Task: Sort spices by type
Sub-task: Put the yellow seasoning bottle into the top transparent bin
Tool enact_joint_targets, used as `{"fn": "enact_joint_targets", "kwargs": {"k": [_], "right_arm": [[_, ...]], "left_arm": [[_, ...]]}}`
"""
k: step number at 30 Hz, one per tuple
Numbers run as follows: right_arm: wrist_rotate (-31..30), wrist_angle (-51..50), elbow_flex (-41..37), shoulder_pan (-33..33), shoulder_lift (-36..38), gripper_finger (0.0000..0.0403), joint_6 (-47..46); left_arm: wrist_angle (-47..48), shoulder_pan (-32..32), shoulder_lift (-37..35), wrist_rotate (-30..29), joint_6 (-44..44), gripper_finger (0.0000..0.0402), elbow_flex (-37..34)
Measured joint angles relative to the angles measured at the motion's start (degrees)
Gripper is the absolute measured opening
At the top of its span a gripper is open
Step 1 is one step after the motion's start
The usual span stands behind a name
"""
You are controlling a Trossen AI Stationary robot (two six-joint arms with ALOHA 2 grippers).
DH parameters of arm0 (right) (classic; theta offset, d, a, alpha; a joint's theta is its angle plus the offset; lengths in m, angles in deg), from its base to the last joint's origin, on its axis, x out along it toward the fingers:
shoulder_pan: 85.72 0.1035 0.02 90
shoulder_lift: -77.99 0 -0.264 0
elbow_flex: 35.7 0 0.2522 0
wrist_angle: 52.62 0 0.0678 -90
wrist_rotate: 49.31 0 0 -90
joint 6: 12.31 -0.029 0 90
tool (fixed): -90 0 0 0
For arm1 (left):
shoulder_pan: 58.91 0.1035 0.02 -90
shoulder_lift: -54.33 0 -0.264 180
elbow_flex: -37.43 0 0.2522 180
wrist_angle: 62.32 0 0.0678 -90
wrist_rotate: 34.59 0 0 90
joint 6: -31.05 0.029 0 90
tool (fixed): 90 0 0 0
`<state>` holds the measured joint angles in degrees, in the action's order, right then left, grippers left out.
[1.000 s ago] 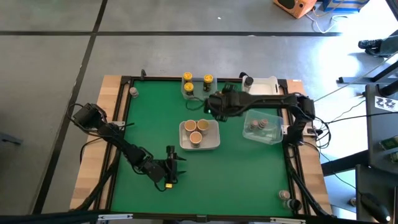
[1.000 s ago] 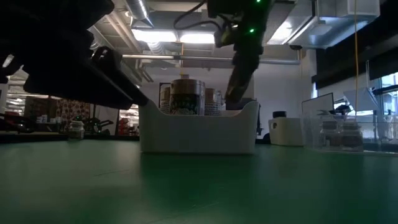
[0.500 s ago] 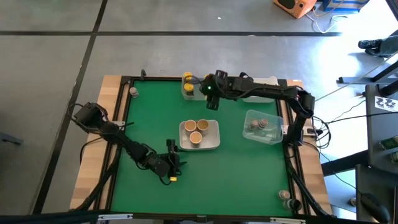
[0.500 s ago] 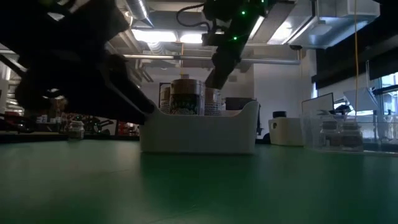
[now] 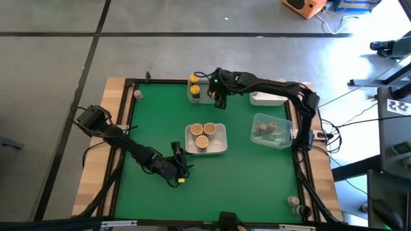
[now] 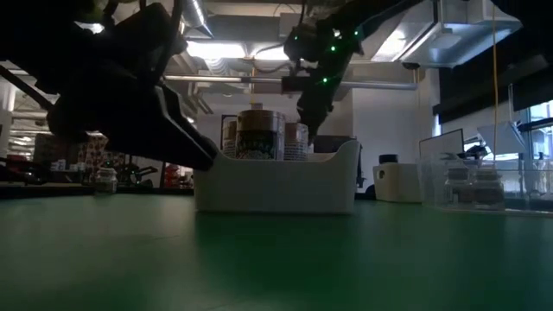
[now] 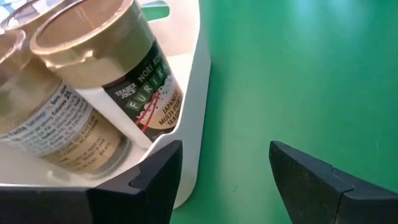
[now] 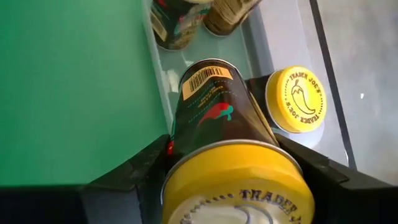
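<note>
Right gripper is clamped on a yellow-capped jar right over the clear tray with other yellow jars; left gripper sits open beside the white tub.

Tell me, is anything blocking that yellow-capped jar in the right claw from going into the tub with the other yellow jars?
Nothing visible does. The right gripper holds the yellow-capped jar right over the clear tub at the table's far edge. Another yellow-capped jar stands close beside it, and two more sit deeper in the tub.
</note>
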<state>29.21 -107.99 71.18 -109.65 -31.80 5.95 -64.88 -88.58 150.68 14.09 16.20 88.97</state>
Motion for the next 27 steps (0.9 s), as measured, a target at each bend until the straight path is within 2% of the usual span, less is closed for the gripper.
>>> {"fn": "enact_joint_targets", "kwargs": {"k": [13,21,27], "right_arm": [[0.5,0.9,0.0,-2.9,-4.7,0.0242,1.0],[0.6,0.9,0.0,-2.7,-4.8,0.0294,1.5],[0.6,1.1,0.0,-2.7,-4.8,0.0305,1.5]], "left_arm": [[0.8,0.6,0.0,0.0,-3.4,0.0233,0.0],[0.8,0.6,0.0,0.0,-3.4,0.0233,0.0],[0.8,0.6,0.0,0.0,-4.1,0.0233,0.0]]}}
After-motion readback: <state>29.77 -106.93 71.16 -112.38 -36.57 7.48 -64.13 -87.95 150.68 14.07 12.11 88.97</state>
